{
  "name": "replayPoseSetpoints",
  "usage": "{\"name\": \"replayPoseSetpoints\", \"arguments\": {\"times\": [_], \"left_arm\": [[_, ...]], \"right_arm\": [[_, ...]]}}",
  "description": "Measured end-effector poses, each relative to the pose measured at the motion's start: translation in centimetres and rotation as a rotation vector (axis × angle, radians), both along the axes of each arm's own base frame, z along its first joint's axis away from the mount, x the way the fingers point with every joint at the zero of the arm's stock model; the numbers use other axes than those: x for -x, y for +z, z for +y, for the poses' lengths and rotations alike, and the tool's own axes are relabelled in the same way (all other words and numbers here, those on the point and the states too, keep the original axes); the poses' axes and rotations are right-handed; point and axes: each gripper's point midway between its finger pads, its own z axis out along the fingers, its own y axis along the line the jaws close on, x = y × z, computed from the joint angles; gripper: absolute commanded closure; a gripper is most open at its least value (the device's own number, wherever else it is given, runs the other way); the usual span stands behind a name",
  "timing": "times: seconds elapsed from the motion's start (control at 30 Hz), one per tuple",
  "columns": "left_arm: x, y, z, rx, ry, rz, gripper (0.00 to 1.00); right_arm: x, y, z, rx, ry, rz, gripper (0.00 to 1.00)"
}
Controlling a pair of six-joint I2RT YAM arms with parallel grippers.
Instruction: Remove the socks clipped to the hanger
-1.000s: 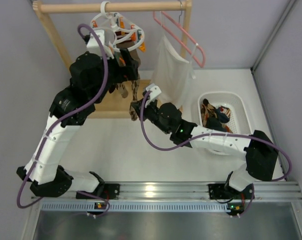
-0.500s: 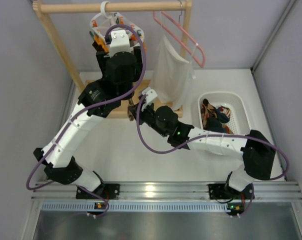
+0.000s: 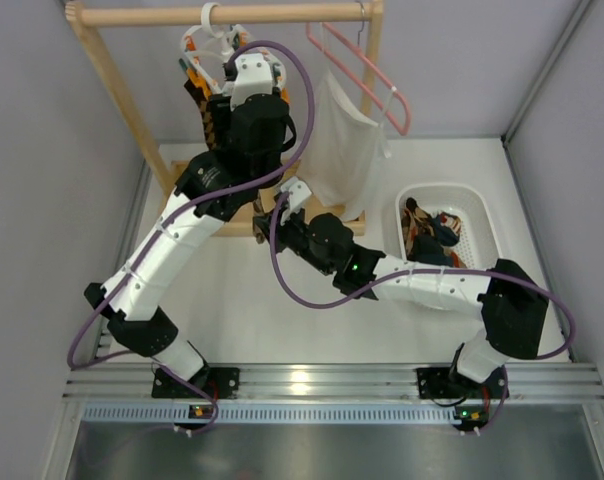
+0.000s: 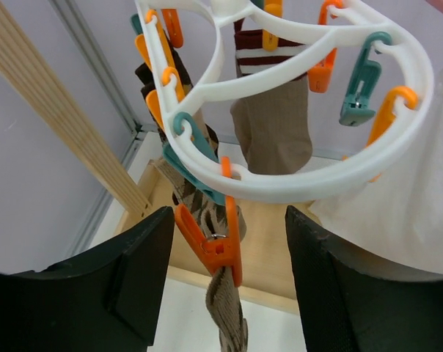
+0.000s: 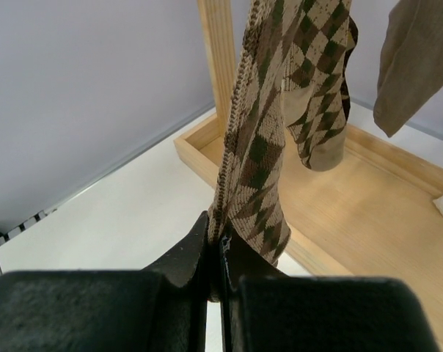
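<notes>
The white ring hanger (image 4: 309, 176) hangs from the wooden rail, with orange and teal clothespins, and also shows in the top view (image 3: 197, 45). An orange clothespin (image 4: 218, 249) holds a brown argyle sock (image 4: 225, 323). My left gripper (image 4: 225, 286) is open, its fingers (image 4: 133, 279) on either side of that clothespin and apart from it. A plain brown sock with a striped cuff (image 4: 273, 125) hangs behind. My right gripper (image 5: 215, 246) is shut on the lower part of the argyle sock (image 5: 262, 139), low by the rack base (image 3: 272, 215).
The wooden rack has a top rail (image 3: 232, 14), a slanted post (image 4: 53, 110) and a tray-like base (image 5: 368, 220). A pink wire hanger (image 3: 367, 70) carries a white cloth (image 3: 342, 135). A white basket (image 3: 482, 225) at right holds several socks (image 3: 432, 230).
My left gripper has turned but stayed at the ring hanger. My right gripper has stayed low, still shut on the argyle sock.
</notes>
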Motion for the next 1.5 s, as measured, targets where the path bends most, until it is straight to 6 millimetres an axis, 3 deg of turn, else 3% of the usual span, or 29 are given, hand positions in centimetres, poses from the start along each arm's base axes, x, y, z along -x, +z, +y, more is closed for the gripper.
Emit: {"name": "replayPoseSetpoints", "arguments": {"times": [0.03, 0.23, 0.27, 0.37, 0.6, 0.7, 0.83, 0.93, 0.97, 1.0, 1.17, 1.3, 1.5], "left_arm": [[-0.1, 0.0, 0.2, 0.001, 0.007, 0.000, 0.39], [-0.8, 0.0, 1.5, 0.003, 0.034, 0.002, 0.41], [-0.9, -0.1, 1.6, 0.005, 0.035, 0.003, 0.57], [-1.2, -0.3, 1.8, 0.011, 0.031, 0.009, 0.71], [-1.4, -0.4, 1.5, 0.015, 0.010, 0.013, 0.84], [-1.4, -0.5, 1.4, 0.017, 0.003, 0.015, 0.81], [-1.5, -0.7, 0.9, 0.037, -0.027, 0.018, 0.56], [-1.2, -1.3, 0.6, 0.065, -0.065, 0.028, 0.27], [-1.0, -1.6, 0.5, 0.076, -0.081, 0.034, 0.10], [-0.6, -1.9, 0.4, 0.091, -0.103, 0.041, 0.07], [2.2, -2.8, 1.0, 0.172, -0.185, 0.051, 0.02], [5.6, -4.3, 2.8, 0.227, -0.230, 0.060, 0.02], [10.7, -7.7, 6.7, 0.274, -0.238, 0.064, 0.02]], "right_arm": [[0.1, 0.0, 0.1, 0.000, 0.004, 0.000, 1.00], [0.3, 0.0, 0.2, -0.001, 0.012, 0.000, 1.00], [0.3, 0.0, 0.2, -0.003, 0.013, -0.001, 1.00], [0.4, -0.2, 0.1, -0.002, 0.013, 0.002, 1.00], [0.6, -1.0, -0.1, 0.009, 0.018, 0.016, 1.00], [1.0, -1.8, -0.7, 0.020, 0.022, 0.028, 1.00], [2.1, -3.3, -2.8, 0.043, 0.022, 0.054, 1.00], [3.6, -3.7, -5.9, 0.057, 0.008, 0.089, 1.00], [4.0, -3.3, -7.0, 0.053, -0.003, 0.100, 1.00], [4.2, -2.9, -8.0, 0.054, -0.021, 0.111, 1.00], [5.1, -0.3, -15.1, 0.042, -0.182, 0.166, 1.00], [4.6, -1.1, -21.5, 0.102, -0.356, 0.226, 1.00], [1.0, -3.3, -33.2, 0.194, -0.735, 0.310, 1.00]]}}
